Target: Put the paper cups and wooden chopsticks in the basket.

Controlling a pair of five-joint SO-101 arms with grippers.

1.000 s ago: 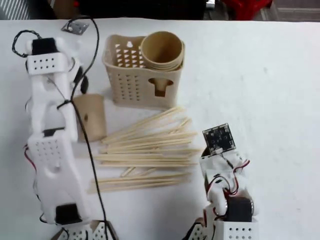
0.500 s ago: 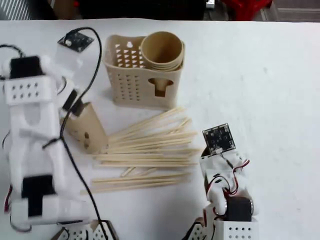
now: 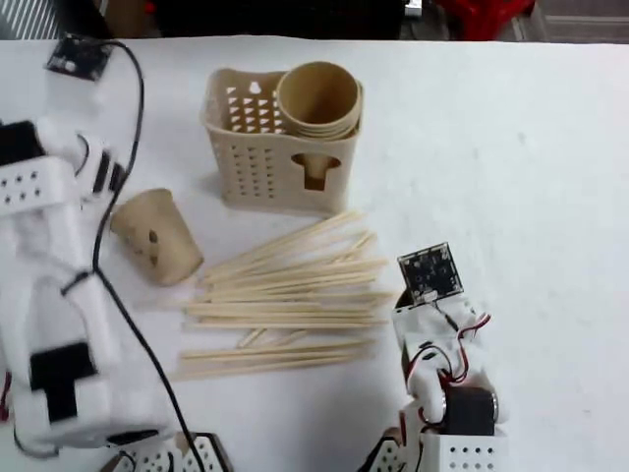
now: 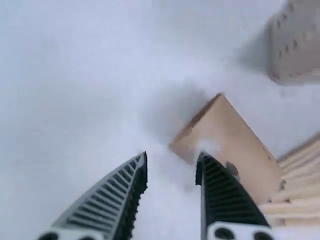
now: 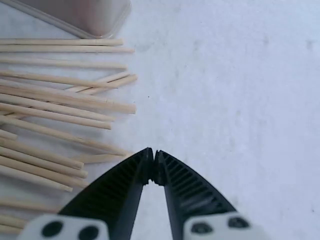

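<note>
My left hand (image 4: 171, 159) hangs apart at the tipped cup (image 3: 155, 238) beside the basket (image 3: 257, 167); closing off-centre could roll it away. My right hand (image 5: 152, 153) rests together.

We see a white desk (image 3: 531, 177). A beige perforated plastic basket (image 3: 257, 167) stands upright on it toward 12 o'clock. A loose pile of pale wooden chopsticks (image 3: 285, 295) lies at the basket's 6 o'clock, mostly crosswise. A brown paper cup (image 3: 157, 236) lies on its side at the pile's 10 o'clock, just beside the stick ends.
</note>
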